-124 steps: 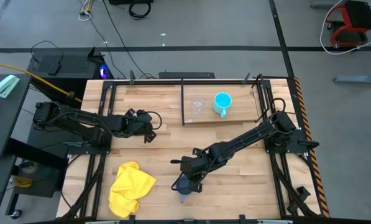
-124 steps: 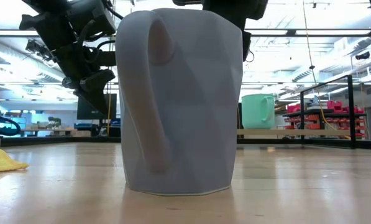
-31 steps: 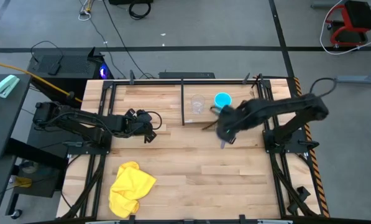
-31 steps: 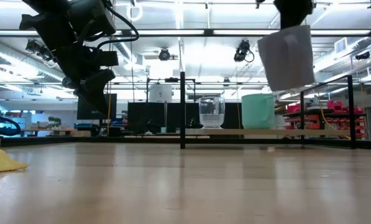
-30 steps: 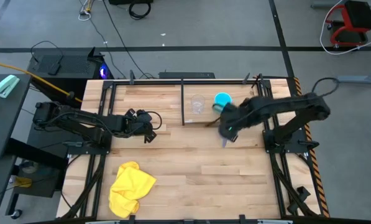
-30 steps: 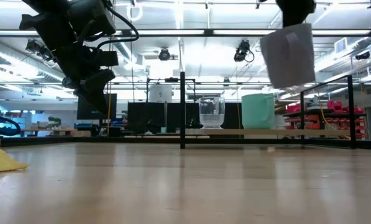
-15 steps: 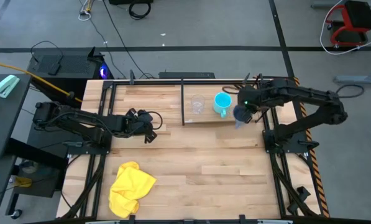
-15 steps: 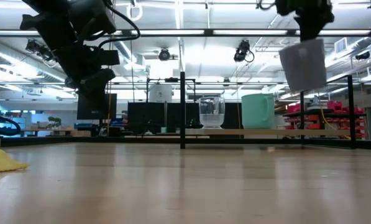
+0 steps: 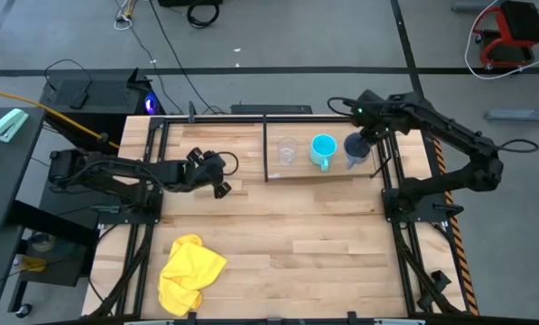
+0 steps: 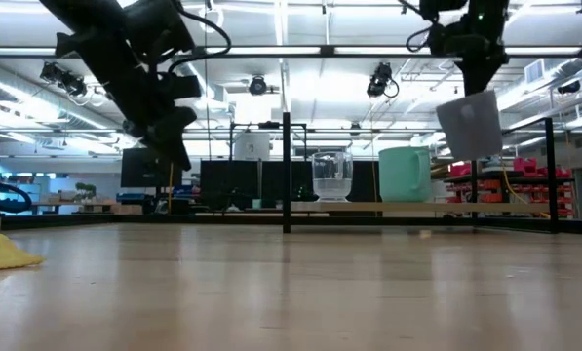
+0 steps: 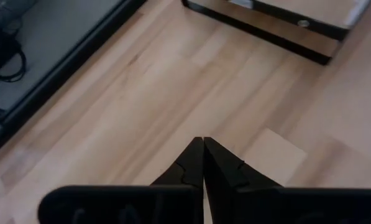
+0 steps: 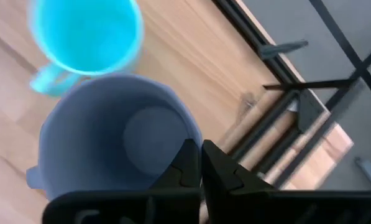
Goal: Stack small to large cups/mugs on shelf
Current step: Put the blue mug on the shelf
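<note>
Both arms are matte black throughout, built of slim tubular links joined by thicker, rounded joint housings. On the right arm [image 9: 450, 135] a small green light glows at the wrist, and a thin black cable loops out beside its outer joint. The left arm [image 9: 116, 171] has a bulkier, blocky wrist section and a thin cable curling at its tip. Each arm ends in 2 flat, dark fingers that taper to a sharp point, with a stepped notch along the inner edge; the left gripper [image 11: 203, 144] and right gripper [image 12: 200, 148] both show a wide black crossbar at the finger roots
</note>
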